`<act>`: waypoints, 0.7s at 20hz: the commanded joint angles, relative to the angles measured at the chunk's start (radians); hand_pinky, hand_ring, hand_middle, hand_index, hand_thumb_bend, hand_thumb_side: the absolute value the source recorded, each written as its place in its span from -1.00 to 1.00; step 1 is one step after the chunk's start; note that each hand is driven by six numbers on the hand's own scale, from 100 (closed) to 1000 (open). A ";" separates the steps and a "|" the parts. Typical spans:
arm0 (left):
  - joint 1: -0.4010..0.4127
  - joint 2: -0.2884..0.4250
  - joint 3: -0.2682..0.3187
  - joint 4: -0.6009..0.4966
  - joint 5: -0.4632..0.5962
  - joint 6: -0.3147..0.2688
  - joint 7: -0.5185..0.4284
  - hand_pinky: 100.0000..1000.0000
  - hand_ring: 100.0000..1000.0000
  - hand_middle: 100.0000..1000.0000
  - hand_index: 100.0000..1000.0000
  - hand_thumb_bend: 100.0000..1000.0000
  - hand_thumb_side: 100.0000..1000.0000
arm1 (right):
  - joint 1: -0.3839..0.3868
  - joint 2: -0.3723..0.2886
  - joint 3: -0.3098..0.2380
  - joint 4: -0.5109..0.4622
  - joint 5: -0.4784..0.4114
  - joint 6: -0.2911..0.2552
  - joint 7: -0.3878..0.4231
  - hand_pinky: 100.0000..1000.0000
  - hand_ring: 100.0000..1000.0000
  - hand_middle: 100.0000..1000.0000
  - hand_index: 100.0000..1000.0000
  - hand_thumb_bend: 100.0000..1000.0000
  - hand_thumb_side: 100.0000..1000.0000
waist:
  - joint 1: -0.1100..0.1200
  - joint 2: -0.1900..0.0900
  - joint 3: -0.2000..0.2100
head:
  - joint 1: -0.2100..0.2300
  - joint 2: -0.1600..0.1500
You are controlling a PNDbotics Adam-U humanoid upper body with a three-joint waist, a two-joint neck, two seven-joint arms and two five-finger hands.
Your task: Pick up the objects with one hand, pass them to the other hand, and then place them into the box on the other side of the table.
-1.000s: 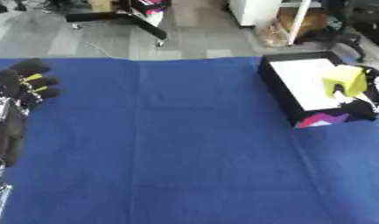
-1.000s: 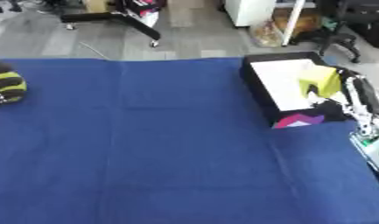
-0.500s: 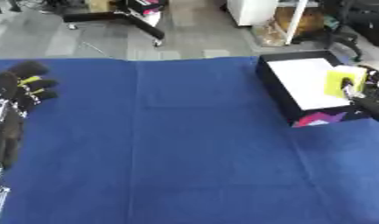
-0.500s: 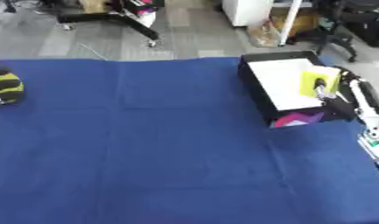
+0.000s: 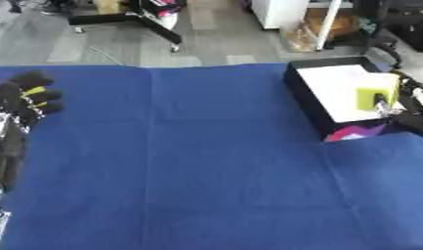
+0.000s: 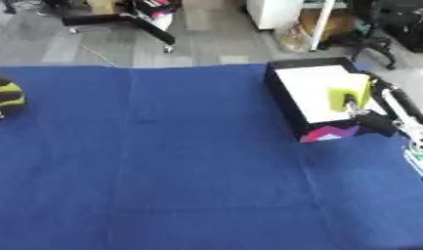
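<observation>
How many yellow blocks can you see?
1. The yellow block is over the box at the table's right edge, by the right hand. Others may hide inside the box.

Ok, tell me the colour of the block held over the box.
Yellow-green; the block shows best in the right eye view, above the box's white inside.

Even, bright light; soft, slightly blurred pictures; faint shadows, perhaps from diffuse overhead lighting.
</observation>
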 commanded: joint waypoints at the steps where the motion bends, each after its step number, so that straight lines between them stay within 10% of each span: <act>1: -0.008 0.005 0.003 -0.013 0.003 -0.006 0.000 0.47 0.42 0.46 0.64 -0.03 0.42 | -0.010 -0.050 -0.016 -0.015 0.013 -0.001 0.006 0.86 0.90 0.55 1.00 -1.00 0.06 | -0.003 -0.012 0.001 | -0.003 -0.012; 14: -0.007 0.004 0.004 -0.015 0.003 -0.009 0.000 0.47 0.42 0.46 0.64 -0.05 0.41 | -0.013 -0.050 -0.013 -0.014 0.022 0.003 0.007 0.86 0.90 0.56 1.00 -1.00 0.02 | -0.006 -0.013 0.004 | -0.004 -0.011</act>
